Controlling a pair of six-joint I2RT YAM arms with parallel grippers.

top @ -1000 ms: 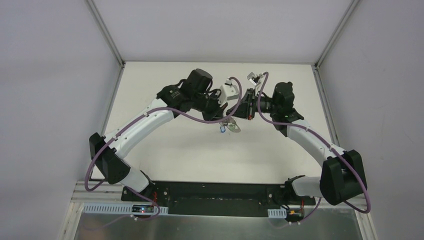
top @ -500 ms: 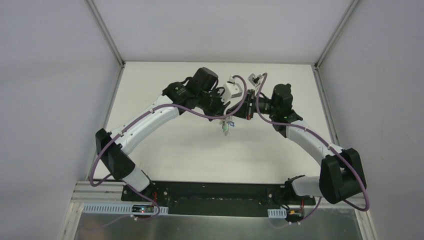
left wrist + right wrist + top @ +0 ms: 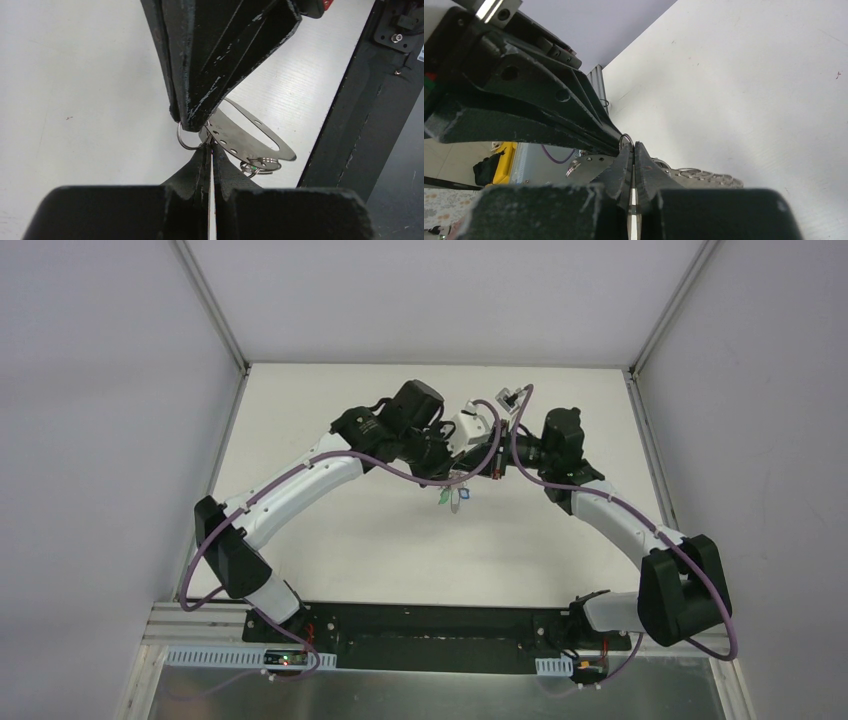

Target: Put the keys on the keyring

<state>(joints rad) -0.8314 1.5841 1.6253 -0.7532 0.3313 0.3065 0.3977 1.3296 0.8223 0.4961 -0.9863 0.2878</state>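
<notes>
**A:** Arm poses, quick.
**B:** Left arm rises from the left of the table's near edge. Its elbow is bent and the forearm slants in over the table's middle. Right arm mirrors it from the right of that edge. The tips meet head-on over the table's middle.
**A:** Jaws?
**B:** Left gripper is pressed together, pinching the keyring by its small ring. Right gripper is the same, tight on the keyring from the opposite side.
**A:** Keyring where?
**B:** Hanging under the two tips, over the table's middle. Its oval piece hangs down, with the chain of rings next to it.
**A:** Keys?
**B:** Green key and blue key dangle at the bottom of the bunch. They don't touch the table. The black one is too small to make out.
</notes>
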